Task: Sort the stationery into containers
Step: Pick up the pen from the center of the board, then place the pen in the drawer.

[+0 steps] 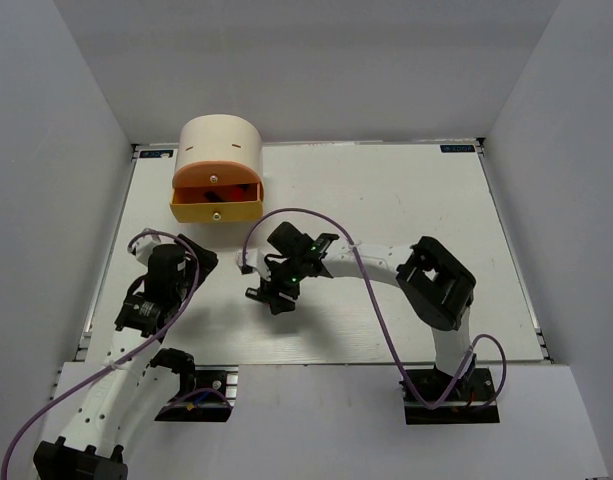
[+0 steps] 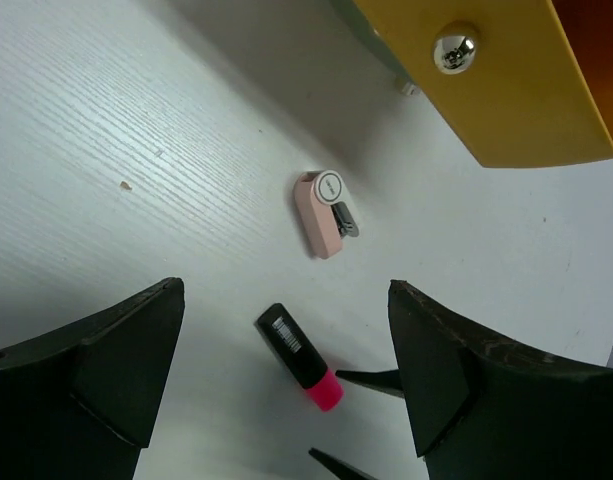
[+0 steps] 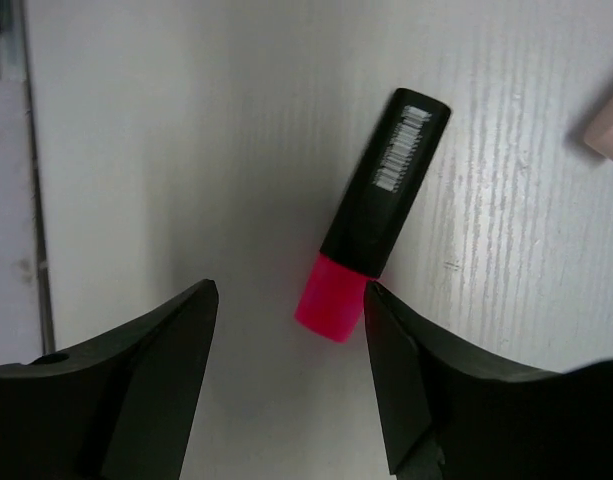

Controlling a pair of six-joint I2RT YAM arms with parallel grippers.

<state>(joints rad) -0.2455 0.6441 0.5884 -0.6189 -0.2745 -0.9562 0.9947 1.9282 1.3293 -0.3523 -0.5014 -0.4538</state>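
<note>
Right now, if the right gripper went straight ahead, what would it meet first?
Probably the pink-capped highlighter, lying on the table with its cap between the right gripper's open fingers; depth is unclear.

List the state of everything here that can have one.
left gripper: open, empty
right gripper: open, empty
yellow drawer: pulled open
pink-capped highlighter: capped, lying flat between the right gripper's fingers, not gripped
small pink-and-white piece: lying loose on the table

White table [image 1: 406, 200]: cream drawer unit [image 1: 221, 145] far left; nearer, a pink-capped highlighter [image 2: 299, 357] beside a small pink piece [image 2: 323, 213].
</note>
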